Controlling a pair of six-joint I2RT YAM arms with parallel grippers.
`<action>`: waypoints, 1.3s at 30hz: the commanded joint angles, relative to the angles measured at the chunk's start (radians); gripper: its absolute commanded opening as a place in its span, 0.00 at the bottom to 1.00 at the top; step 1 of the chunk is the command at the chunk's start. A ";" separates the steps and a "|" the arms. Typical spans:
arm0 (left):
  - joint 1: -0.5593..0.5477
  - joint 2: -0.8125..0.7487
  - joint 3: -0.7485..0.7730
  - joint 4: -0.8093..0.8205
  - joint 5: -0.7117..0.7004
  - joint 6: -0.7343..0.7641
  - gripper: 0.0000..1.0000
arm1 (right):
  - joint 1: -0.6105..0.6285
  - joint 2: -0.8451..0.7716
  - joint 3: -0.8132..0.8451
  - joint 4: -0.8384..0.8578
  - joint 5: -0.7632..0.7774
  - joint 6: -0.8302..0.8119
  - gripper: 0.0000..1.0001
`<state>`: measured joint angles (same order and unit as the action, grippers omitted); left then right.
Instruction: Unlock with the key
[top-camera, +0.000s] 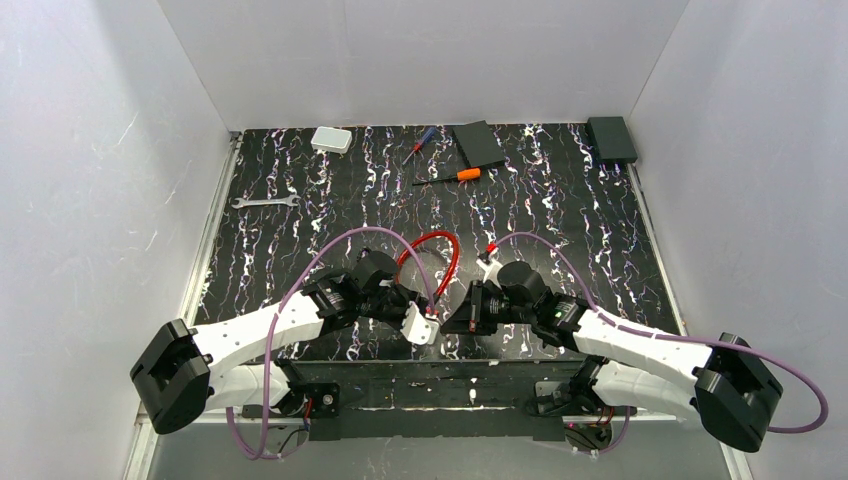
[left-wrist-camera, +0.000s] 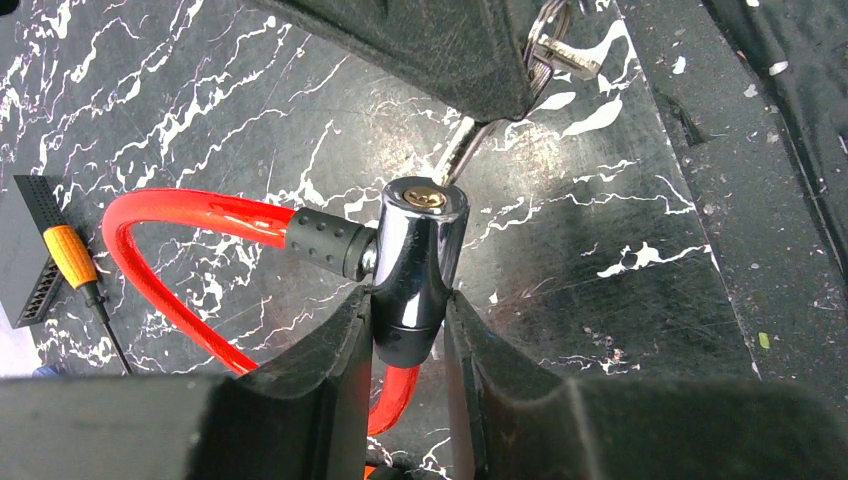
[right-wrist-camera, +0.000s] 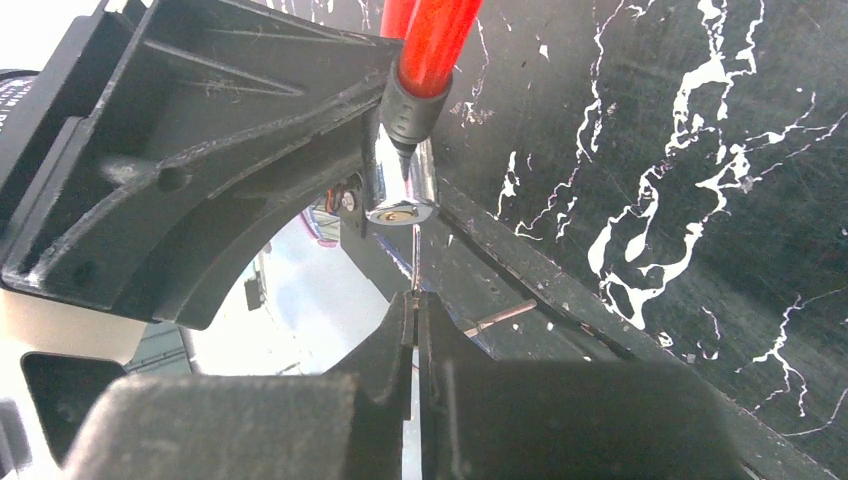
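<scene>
Jaws of the left gripper (left-wrist-camera: 408, 300) clamp the chrome lock barrel (left-wrist-camera: 418, 250) of the red cable (left-wrist-camera: 190, 215), by the middle of the near edge of the table (top-camera: 600, 220). The cable loops away toward the far edge. The right gripper (right-wrist-camera: 417, 300) pinches the key (left-wrist-camera: 462, 150), whose silvery bit meets the barrel's keyhole end; insertion depth cannot be told.

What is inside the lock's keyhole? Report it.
The brass keyhole looks empty; the key's bit ends at the rim of the lock cylinder. Its head is covered by the right pincer.
</scene>
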<state>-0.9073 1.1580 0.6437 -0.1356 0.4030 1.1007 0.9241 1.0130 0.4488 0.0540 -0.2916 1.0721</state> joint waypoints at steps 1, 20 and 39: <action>-0.005 0.002 0.003 0.031 0.000 0.025 0.00 | 0.002 -0.019 0.047 0.023 -0.012 -0.010 0.01; -0.005 -0.016 -0.001 0.029 0.029 0.028 0.00 | 0.002 0.012 0.064 0.053 0.004 -0.013 0.01; -0.004 -0.032 -0.007 0.029 0.048 0.041 0.00 | 0.002 0.044 0.064 0.105 -0.011 -0.006 0.01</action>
<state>-0.9070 1.1595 0.6327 -0.1383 0.4038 1.1122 0.9245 1.0523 0.4698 0.0856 -0.3016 1.0702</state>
